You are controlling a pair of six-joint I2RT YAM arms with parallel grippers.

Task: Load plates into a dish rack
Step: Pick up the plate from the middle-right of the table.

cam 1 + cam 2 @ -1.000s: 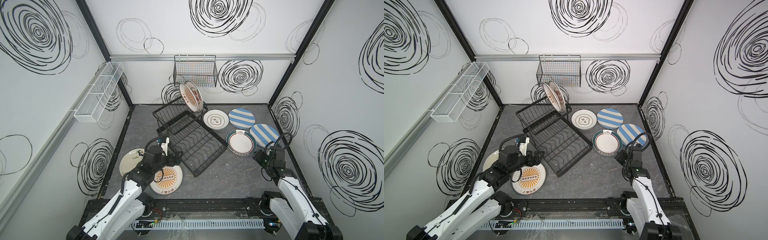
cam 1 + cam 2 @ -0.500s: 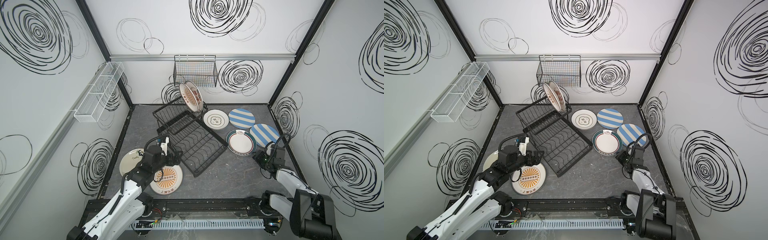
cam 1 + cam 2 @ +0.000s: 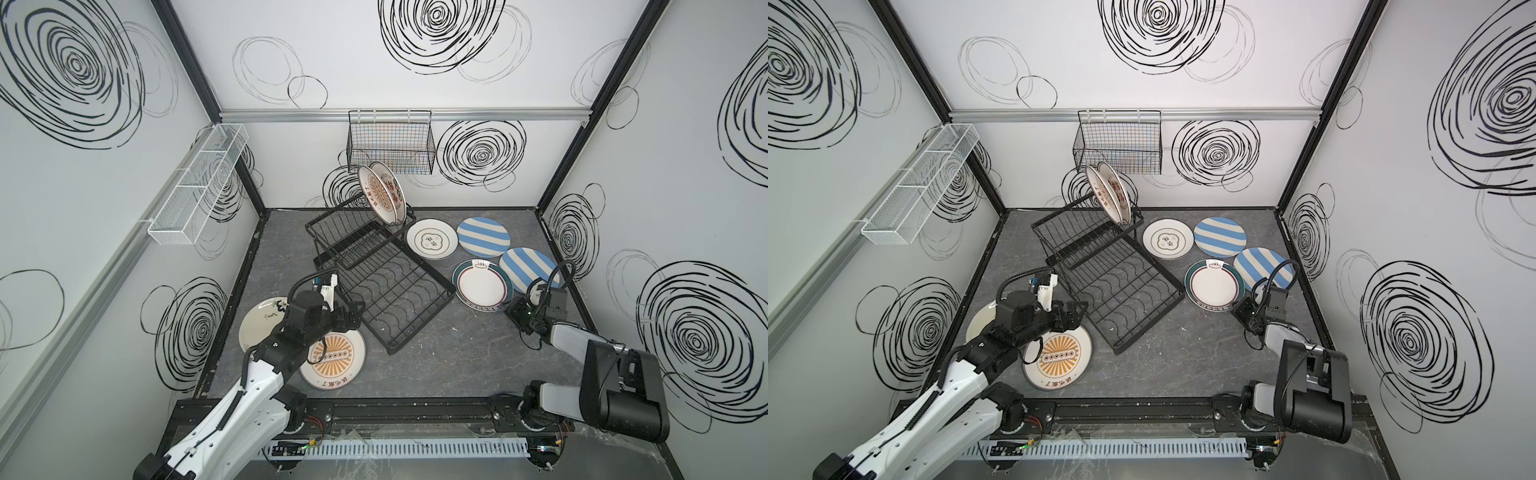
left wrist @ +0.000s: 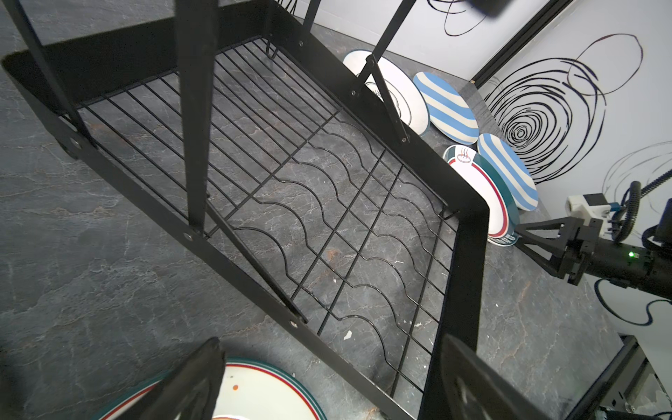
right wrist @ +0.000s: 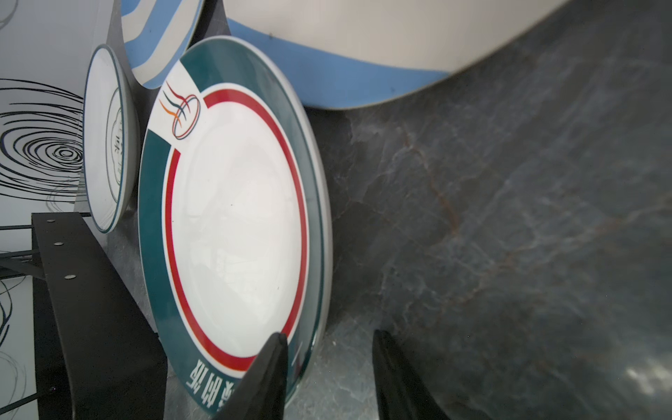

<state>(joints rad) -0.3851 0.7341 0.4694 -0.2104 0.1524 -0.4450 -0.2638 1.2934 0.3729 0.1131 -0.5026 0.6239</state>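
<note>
Right end effector (image 5: 329,334) narrowed, seemingly straddling plate (image 5: 236,218).

Left arm (image 3: 266,382) hides part of the cream plate (image 3: 258,330) in both top views; the striped plate (image 5: 363,43) is cut off by the right wrist view's edge.

The left arm (image 3: 257,390) has long white plastic shells with black joints and a black ribbed cable (image 3: 298,286) — a small white camera block (image 3: 328,289) sits near its wrist. The right arm (image 3: 569,338) is pale grey and black; a tiny green light (image 4: 631,254) glows on it.
</note>
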